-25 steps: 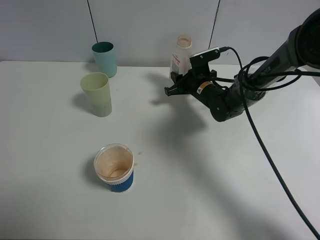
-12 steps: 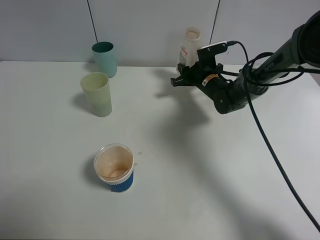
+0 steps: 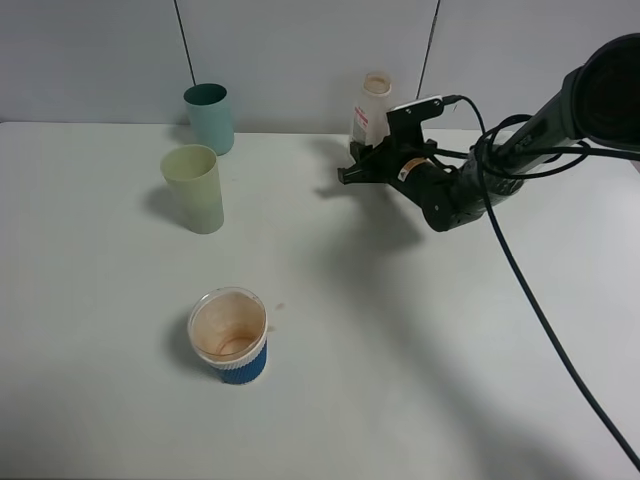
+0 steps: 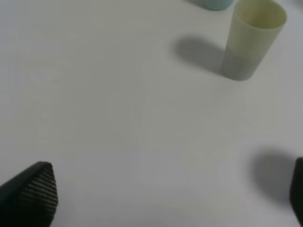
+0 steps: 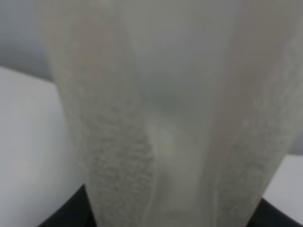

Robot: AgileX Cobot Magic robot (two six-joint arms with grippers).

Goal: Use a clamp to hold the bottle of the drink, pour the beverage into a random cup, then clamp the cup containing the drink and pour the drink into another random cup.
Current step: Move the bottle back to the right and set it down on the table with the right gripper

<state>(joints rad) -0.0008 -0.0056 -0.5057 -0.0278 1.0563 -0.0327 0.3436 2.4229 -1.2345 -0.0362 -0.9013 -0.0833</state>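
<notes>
The bottle [image 3: 373,108] stands upright near the table's back edge, and my right gripper [image 3: 362,160] is shut on its lower part. Its pale clear wall [image 5: 156,118] fills the right wrist view. I cannot make out any beverage in it. The pale yellow-green cup [image 3: 195,188] [image 4: 251,40] stands at the left, and the teal cup [image 3: 209,117] [image 4: 215,4] behind it. My left gripper [image 4: 163,194] hangs open over bare table short of the yellow-green cup, with nothing between its fingertips [image 4: 33,189]. It does not show in the exterior high view.
A short stained cup with a blue ribbed sleeve [image 3: 230,338] stands toward the front left. The white table [image 3: 400,350] ends at a grey back wall. Black cables trail from the right arm [image 3: 470,190] across the right side.
My right gripper carried the bottle up and to the right, then settled slightly lower and back to the left. The cups have not moved.
</notes>
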